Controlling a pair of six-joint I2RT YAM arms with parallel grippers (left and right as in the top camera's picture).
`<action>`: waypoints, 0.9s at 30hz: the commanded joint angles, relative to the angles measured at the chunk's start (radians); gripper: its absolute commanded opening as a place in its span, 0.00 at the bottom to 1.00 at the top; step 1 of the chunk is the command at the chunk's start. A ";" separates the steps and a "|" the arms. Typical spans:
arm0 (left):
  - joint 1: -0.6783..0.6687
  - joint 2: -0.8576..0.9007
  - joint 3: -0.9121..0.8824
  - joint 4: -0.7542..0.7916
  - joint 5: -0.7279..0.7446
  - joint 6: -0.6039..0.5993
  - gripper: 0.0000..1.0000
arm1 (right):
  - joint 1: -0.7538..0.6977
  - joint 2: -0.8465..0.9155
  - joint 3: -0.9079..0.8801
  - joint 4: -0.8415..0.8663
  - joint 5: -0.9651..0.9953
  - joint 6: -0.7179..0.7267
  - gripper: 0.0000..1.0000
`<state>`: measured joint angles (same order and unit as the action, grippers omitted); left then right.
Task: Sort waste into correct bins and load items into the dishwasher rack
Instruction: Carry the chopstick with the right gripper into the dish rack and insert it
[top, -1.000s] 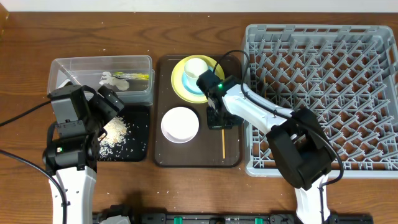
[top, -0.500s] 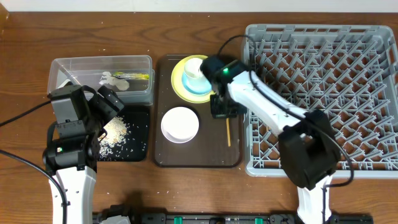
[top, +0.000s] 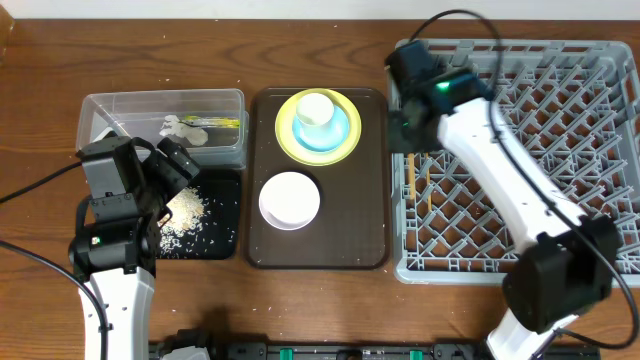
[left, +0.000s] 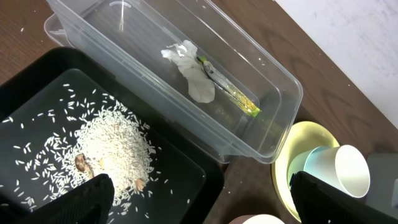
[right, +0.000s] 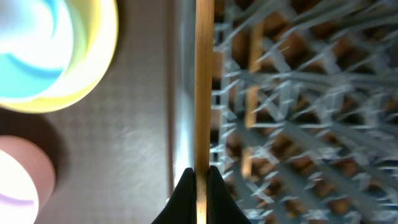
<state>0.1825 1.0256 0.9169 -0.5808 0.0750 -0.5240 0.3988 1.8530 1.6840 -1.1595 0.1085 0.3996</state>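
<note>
Right end effector (right: 200, 180) pinches the thin wooden chopstick (right: 204, 87), long axis parallel to the large grey plastic rack's (top: 610, 60) left rim, just above it.

Wooden chopstick (right: 204, 93), grey plastic rack (top: 585, 110).

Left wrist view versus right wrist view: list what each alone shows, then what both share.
Only left wrist: clear plastic tub holding a crumpled white tissue and green-and-orange snack wrapper; shallow black tray of rice scraps. Only right wrist: right pincer gripping a thin wooden chopstick near the grey plastic rack. Both: round yellow plate with light blue bowl.
</note>
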 joint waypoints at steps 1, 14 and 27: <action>0.005 0.001 0.021 -0.003 -0.005 0.002 0.93 | -0.056 -0.028 0.018 -0.001 0.038 -0.084 0.01; 0.005 0.001 0.021 -0.003 -0.005 0.002 0.93 | -0.148 0.000 0.008 0.004 0.042 -0.143 0.01; 0.005 0.001 0.021 -0.003 -0.005 0.002 0.93 | -0.152 0.000 -0.119 0.109 0.053 -0.143 0.01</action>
<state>0.1825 1.0256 0.9169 -0.5804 0.0750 -0.5240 0.2592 1.8427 1.6024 -1.0702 0.1444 0.2726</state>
